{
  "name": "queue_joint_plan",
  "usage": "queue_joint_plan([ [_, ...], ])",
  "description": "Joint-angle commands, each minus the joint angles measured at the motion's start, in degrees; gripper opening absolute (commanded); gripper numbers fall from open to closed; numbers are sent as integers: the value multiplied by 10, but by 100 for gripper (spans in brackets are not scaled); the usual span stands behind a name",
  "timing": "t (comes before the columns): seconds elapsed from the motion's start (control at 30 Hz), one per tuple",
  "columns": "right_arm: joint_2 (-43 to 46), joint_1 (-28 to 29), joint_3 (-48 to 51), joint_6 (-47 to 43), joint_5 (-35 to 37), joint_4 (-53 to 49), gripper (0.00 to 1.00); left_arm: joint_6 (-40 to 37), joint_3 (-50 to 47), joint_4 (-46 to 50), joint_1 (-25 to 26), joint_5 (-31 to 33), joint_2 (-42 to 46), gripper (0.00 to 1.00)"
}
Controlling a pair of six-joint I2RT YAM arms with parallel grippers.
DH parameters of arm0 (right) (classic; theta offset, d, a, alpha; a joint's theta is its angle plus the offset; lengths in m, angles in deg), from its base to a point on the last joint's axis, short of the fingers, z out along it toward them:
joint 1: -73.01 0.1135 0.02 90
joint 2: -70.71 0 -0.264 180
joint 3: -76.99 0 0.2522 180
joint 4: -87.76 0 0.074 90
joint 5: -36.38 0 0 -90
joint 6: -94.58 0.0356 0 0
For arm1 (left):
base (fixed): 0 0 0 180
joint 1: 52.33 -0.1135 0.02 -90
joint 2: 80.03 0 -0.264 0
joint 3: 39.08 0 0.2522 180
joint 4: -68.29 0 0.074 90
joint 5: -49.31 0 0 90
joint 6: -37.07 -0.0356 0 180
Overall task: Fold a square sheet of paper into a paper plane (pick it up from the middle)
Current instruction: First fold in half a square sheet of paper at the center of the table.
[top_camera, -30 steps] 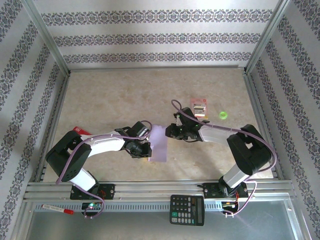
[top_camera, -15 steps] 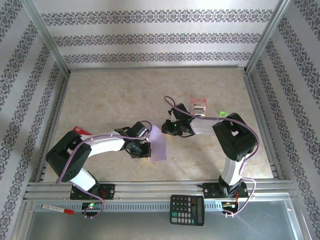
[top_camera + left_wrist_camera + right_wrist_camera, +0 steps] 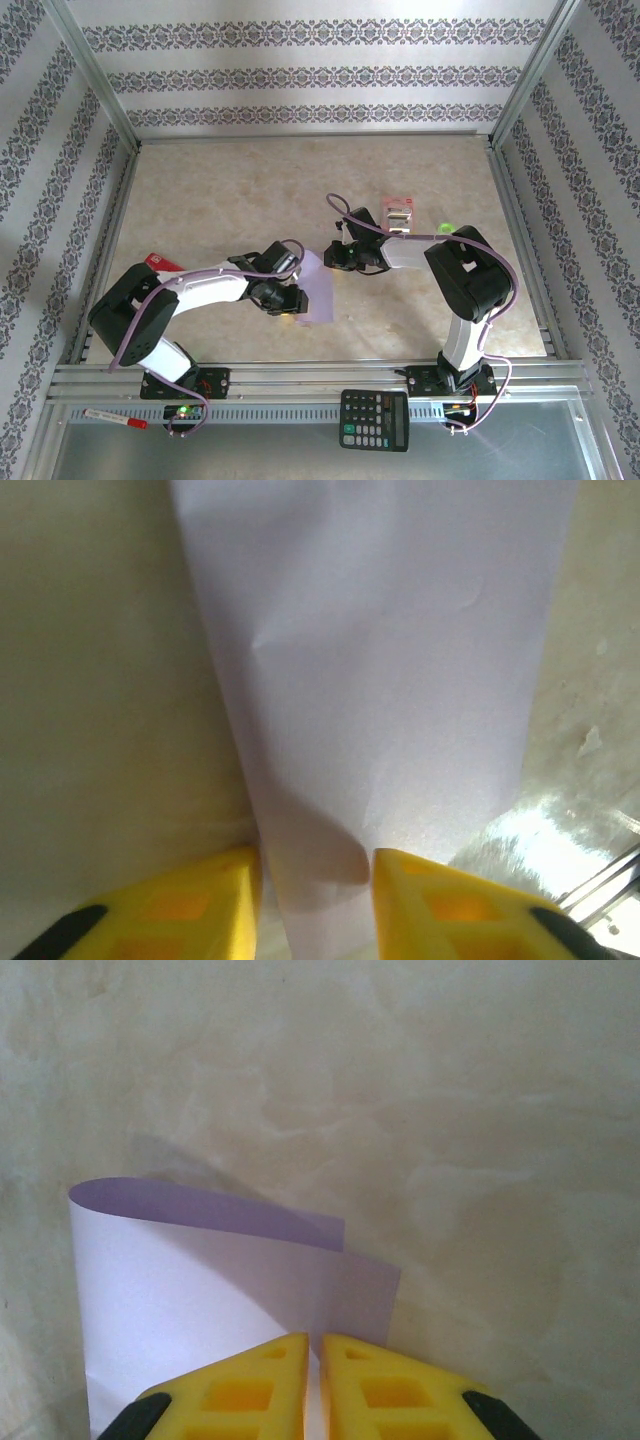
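Lavender square sheet of paper [image 3: 200, 1290]; right gripper [image 3: 313, 1340] pinches its edge; left gripper [image 3: 317, 865] parted astride it.

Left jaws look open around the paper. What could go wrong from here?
1. The left gripper stands open around the square sheet of paper. That may leave the right gripper, pinched on its edge, as the only hold, and the sheet could droop or twist.
2. In the right wrist view the curled-over layers sit offset, so pressing now would likely set a skewed crease.
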Motion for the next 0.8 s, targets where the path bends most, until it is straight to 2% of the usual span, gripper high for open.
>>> queue_joint_plan([
  [0.0, -26, 3, 22, -23, 21, -44, 15, -28, 32, 55, -10, 13, 27, 44],
  [0.17, -30, 3, 21, -25, 19, -44, 14, -57, 66, 80, -40, 24, 58, 47],
  [0.27, -31, 3, 21, -24, 20, -42, 14, -55, 78, 39, -49, 9, 56, 37],
  [0.37, -32, 3, 23, -24, 19, -40, 14, -39, 92, -14, -60, -31, 12, 22],
  [0.43, -30, 3, 24, -25, 19, -41, 14, -41, 106, -34, -67, -37, -23, 16],
  [0.63, -28, 3, 26, -25, 20, -42, 14, -59, 150, -69, -99, -34, -101, 11],
  [0.77, -28, 3, 23, -28, 20, -45, 14, -61, 138, -81, -114, -34, -126, 10],
])
